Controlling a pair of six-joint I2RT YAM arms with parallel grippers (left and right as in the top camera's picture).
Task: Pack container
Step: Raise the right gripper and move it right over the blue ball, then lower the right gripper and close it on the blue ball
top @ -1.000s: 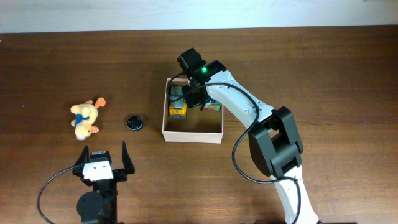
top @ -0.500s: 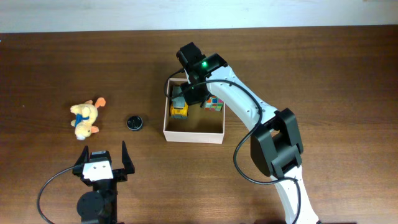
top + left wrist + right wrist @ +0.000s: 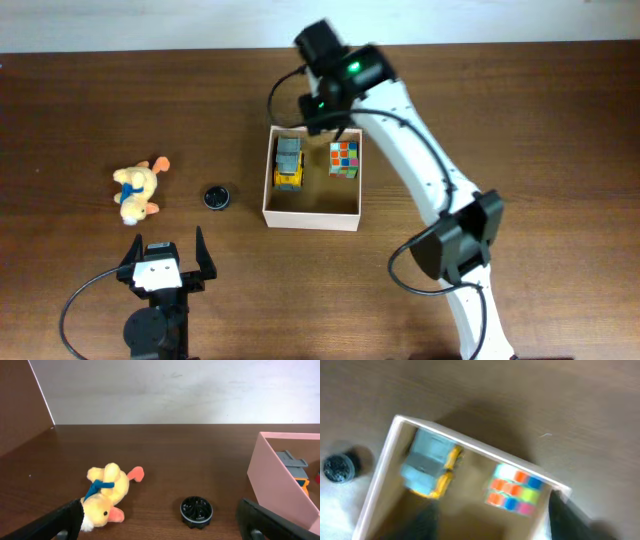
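The container (image 3: 310,219), a square box with white walls and a tan inside, sits mid-table. A yellow and grey toy truck (image 3: 287,163) lies in its left half and a colourful cube (image 3: 344,158) in its right half. My right gripper (image 3: 320,116) hovers over the far rim. In the blurred right wrist view it (image 3: 490,527) looks open and empty above the truck (image 3: 427,462) and the cube (image 3: 515,490). My left gripper (image 3: 165,262) stands open near the front edge. In the left wrist view that gripper (image 3: 162,525) faces a plush duck (image 3: 107,495) and a black disc (image 3: 196,511).
The plush duck (image 3: 137,192) and the black disc (image 3: 217,197) lie on the wooden table left of the container. The container's pale wall (image 3: 277,485) fills the right of the left wrist view. A white wall borders the table's far edge.
My right gripper has opened and risen back toward the far rim. The left arm has not moved.
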